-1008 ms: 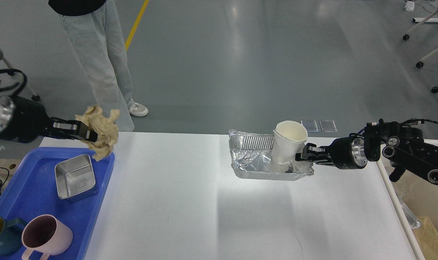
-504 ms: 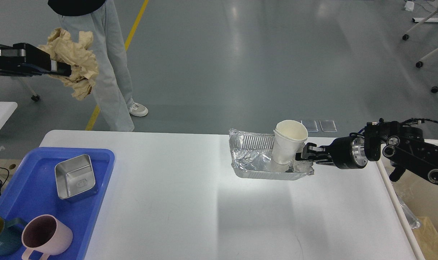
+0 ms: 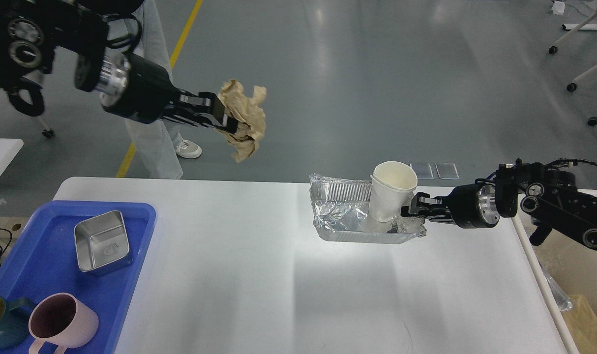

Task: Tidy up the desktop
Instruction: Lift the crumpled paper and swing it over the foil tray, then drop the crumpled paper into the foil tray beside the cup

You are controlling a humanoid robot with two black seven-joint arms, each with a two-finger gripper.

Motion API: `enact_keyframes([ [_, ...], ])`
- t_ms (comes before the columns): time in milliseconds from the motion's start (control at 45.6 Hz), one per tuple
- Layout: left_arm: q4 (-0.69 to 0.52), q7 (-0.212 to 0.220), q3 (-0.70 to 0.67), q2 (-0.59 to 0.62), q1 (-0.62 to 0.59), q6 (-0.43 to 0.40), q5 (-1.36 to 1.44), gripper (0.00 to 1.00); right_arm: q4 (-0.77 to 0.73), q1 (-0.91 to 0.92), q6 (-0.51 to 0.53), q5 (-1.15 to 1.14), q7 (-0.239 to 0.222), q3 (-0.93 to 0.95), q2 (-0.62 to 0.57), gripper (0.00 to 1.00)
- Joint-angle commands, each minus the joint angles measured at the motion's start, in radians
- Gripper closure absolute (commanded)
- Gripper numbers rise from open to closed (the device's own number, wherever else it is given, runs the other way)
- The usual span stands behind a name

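Desktop (image 3: pixel 259 295) white, matte; grey glossy floor (image 3: pixel 352 73) behind.

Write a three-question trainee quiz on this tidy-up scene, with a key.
1. True or false: the left gripper holds the crumpled brown paper in the air.
2. What stands in the foil tray? A) pink mug B) white paper cup C) steel box
3. Name the container on the desktop that holds the pink mug.

Key: 1 true; 2 B, the white paper cup; 3 the blue tray.
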Motion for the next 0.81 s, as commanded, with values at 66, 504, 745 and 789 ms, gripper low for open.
enact_keyframes([
  [66, 0.091, 0.001, 0.003, -0.182, 0.066, 0.040, 0.002, 1.00, 0.006, 0.001, 0.000, 0.002, 0.002, 0.003, 0.000, 1.00],
  [504, 0.232, 0.004, 0.005, -0.395, 0.148, 0.084, 0.019, 1.00, 0.008, 0.017, 0.000, 0.005, 0.004, 0.006, 0.005, 1.00],
  [745, 0.243, 0.066, 0.005, -0.440, 0.179, 0.137, 0.022, 0.86, 0.014, 0.018, 0.000, 0.007, 0.004, 0.006, 0.002, 1.00],
  [789, 0.249, 0.079, 0.005, -0.448, 0.179, 0.155, 0.020, 0.75, 0.014, 0.018, 0.000, 0.008, 0.004, 0.006, 0.002, 1.00],
])
